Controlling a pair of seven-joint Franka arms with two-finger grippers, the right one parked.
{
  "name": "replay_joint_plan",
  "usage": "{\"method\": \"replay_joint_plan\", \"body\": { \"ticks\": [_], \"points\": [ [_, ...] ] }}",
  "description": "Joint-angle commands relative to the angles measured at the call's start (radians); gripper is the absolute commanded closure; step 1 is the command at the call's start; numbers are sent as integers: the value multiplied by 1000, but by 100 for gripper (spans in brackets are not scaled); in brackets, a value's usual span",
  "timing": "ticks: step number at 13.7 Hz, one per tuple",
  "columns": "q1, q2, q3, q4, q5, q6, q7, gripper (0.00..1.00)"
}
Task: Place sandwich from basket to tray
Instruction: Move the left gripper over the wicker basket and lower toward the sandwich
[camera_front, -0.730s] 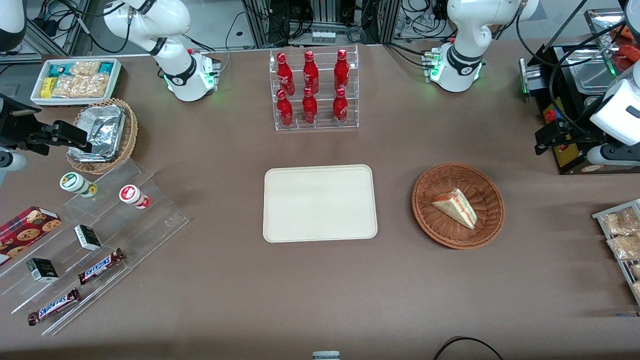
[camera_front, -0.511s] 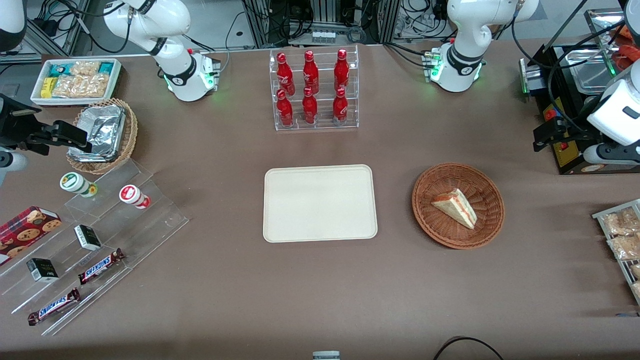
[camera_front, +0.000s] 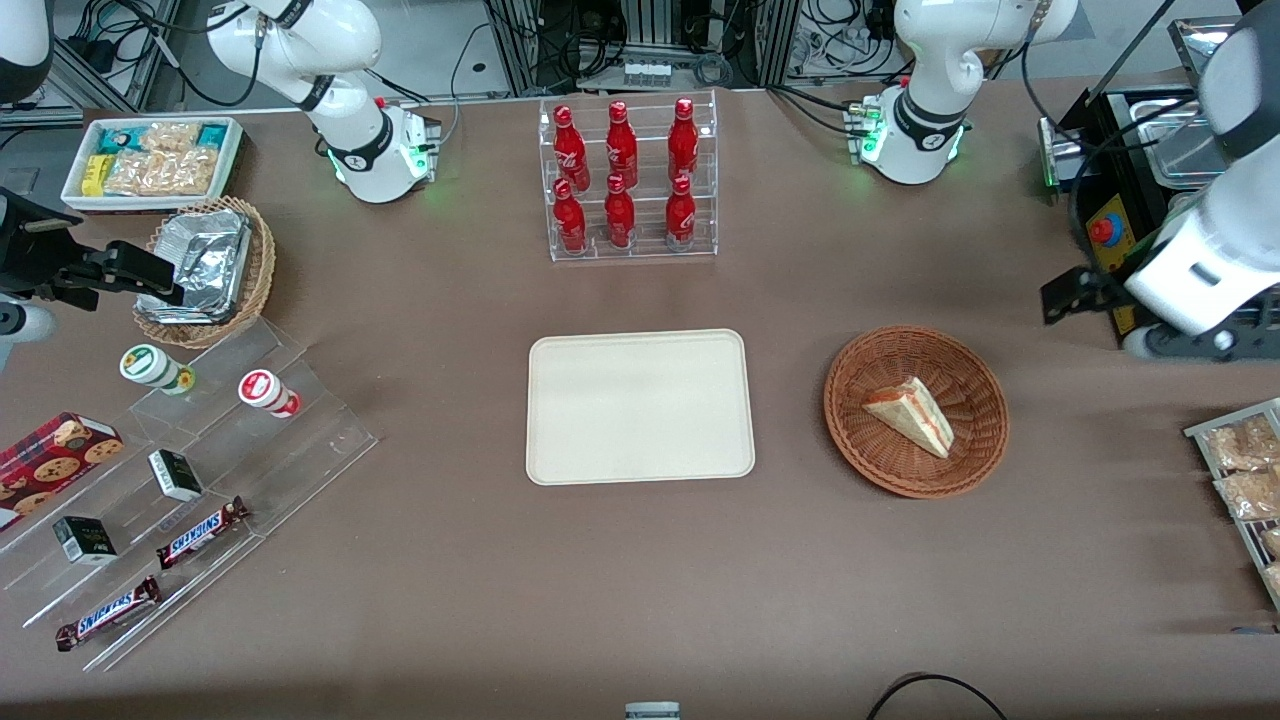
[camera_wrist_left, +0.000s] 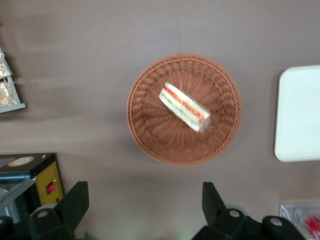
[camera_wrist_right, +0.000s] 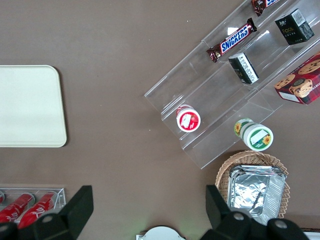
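Front view showed the left arm's claw (camera_front: 1062, 297) up in the air toward the working arm's end of the table, clear of the basket (camera_front: 975, 445) and touching nothing. From the wrist camera its two dark fingers (camera_wrist_left: 75, 200) stood wide apart and held nothing, with bare brown table (camera_wrist_left: 150, 190) between them and the basket in sight ahead of them. Taking the basket as a clock face in the front view, the claw hung out past its rim at about two o'clock. The sandwich (camera_front: 910, 417) lay on its side near the middle of the basket, its pointed end toward five o'clock and its red and green filling showing along the edge. The tray (camera_front: 640, 407) lay flat at the basket's nine o'clock, near it but not touching, with nothing on it. Judged from this, the task was barely begun: the claw had yet to come over the basket, go down, close on the sandwich, lift it, carry it to the tray and let go.
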Motion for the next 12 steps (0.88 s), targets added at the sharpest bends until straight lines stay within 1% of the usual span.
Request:
{"method": "replay_joint_plan", "body": {
  "ticks": [1, 3, 6, 8, 10, 12],
  "points": [
    [-6, -35, -23, -150, 23, 146, -120, 0],
    [-6, -45, -27, -236, 15, 256, -204, 0],
    [-6, -46, -47, -368, 11, 423, -417, 0],
    [-6, -49, -65, -468, 11, 555, -521, 0],
    [-6, -52, -85, -566, 11, 724, -723, 0],
    [-6, -22, -107, -585, 12, 786, -873, 0]
  ]
}}
